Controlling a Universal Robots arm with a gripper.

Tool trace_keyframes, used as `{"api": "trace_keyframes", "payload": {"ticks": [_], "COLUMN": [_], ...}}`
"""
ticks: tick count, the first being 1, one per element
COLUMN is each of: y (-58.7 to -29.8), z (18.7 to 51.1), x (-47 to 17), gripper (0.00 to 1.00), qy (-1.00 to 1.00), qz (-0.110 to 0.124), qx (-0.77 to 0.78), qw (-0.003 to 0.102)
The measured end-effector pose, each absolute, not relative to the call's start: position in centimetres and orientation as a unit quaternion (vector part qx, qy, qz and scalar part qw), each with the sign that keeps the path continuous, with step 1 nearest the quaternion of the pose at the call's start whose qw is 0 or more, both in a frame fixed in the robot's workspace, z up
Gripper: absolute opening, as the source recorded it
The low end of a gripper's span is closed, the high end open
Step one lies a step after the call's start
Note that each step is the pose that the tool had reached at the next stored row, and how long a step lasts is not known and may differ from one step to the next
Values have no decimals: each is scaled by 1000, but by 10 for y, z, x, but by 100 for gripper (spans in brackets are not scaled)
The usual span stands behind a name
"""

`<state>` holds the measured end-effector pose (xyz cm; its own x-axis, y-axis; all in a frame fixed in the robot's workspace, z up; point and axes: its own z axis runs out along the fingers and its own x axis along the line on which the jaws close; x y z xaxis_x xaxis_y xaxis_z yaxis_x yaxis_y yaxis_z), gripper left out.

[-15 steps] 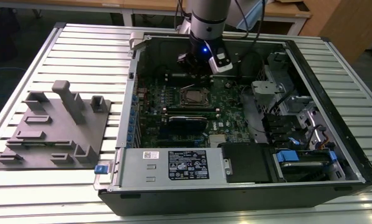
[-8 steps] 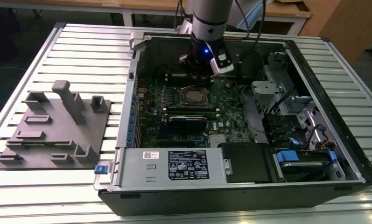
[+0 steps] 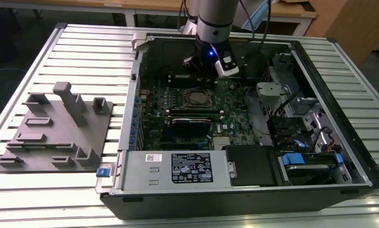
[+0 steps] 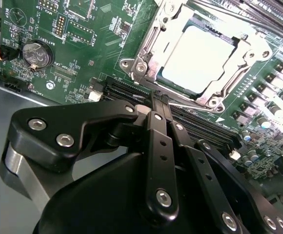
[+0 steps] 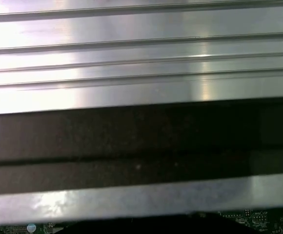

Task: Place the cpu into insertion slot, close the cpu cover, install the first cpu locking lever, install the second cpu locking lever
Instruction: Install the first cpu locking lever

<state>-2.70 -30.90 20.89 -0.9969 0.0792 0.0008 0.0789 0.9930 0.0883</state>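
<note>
Grey jig (image 3: 56,128) on the exterior view's left, open computer case (image 3: 129,109) beside it. Gripper (image 4: 159,101) pinched shut, empty, tip just beside the cover (image 4: 149,58). The cpu (image 4: 200,56) lies flat under it, top up; being square, it has no long axis. Lever (image 4: 200,108) work, I'd judge: push slowly and steadily, clear of the memory slots (image 4: 127,90).

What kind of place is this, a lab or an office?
Probably a robotics lab: an open computer case lies on a slatted metal table, and a robot arm reaches into it.
</note>
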Motion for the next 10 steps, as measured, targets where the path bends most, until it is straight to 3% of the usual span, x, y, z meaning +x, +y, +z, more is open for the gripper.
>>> {"api": "trace_keyframes", "payload": {"ticks": [10], "y": [-309], "z": [203], "x": [-26], "gripper": [11], "qy": [998], "qz": [44], "qx": [40], "qw": [1]}}
